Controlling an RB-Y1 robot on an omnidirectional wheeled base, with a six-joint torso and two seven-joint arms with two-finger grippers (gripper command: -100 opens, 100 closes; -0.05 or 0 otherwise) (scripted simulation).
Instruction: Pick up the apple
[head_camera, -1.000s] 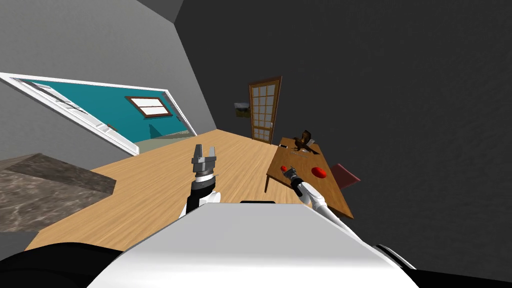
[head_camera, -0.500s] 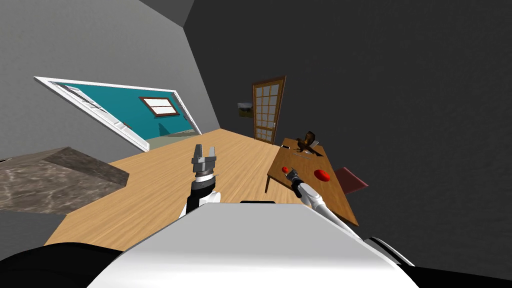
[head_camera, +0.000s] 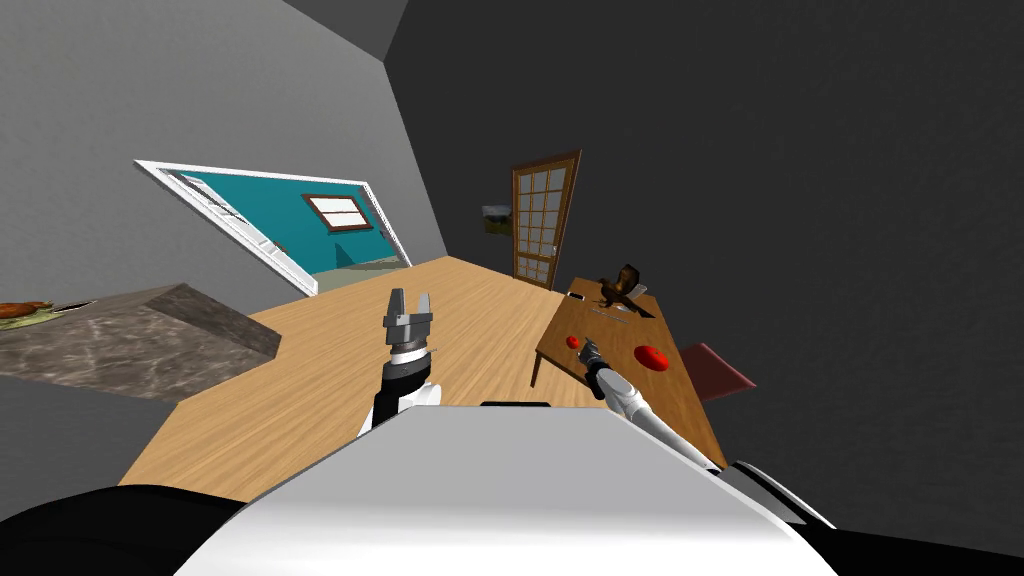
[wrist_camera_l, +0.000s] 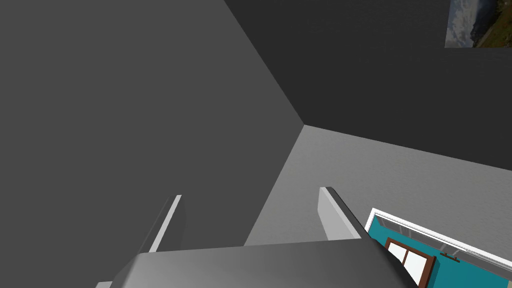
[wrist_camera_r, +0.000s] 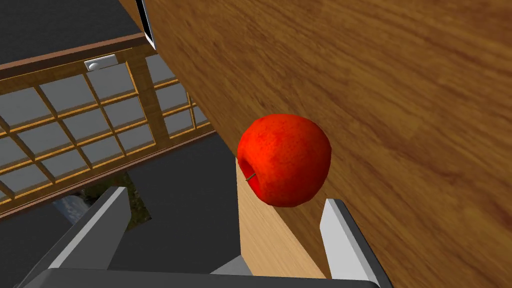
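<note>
Since a second ago my head has turned, so the whole room has slid to the right in the head view. The apple and right claw have drawn a little apart.

The apple (wrist_camera_r: 284, 160) is red and round, with its short stem turned toward the claw. It lies on the wooden tabletop (wrist_camera_r: 400, 100), right at its left edge and close to the near left corner; the head view shows it there too (head_camera: 573, 342). The right claw (wrist_camera_r: 225, 197) is released, its two fingers (wrist_camera_r: 345, 240) spread wide. The apple sits just past their tips, in line with the gap and nearer the finger over the tabletop. Neither finger touches it. In the head view the right claw (head_camera: 590, 350) reaches over the near left corner of the tabletop (head_camera: 605, 322).

Further along the tabletop, well apart from the apple, lies a flat red thing (head_camera: 651, 357). A brown figure (head_camera: 622, 285) stands at the far end. A dark red chair (head_camera: 715, 370) sits at the right edge. A wooden door (head_camera: 545, 220) with glass panes stands beyond the far end.

The left claw (head_camera: 410, 296) is held up in front of me over the wooden floor (head_camera: 320, 380), also released, fingers (wrist_camera_l: 332, 212) apart.
</note>
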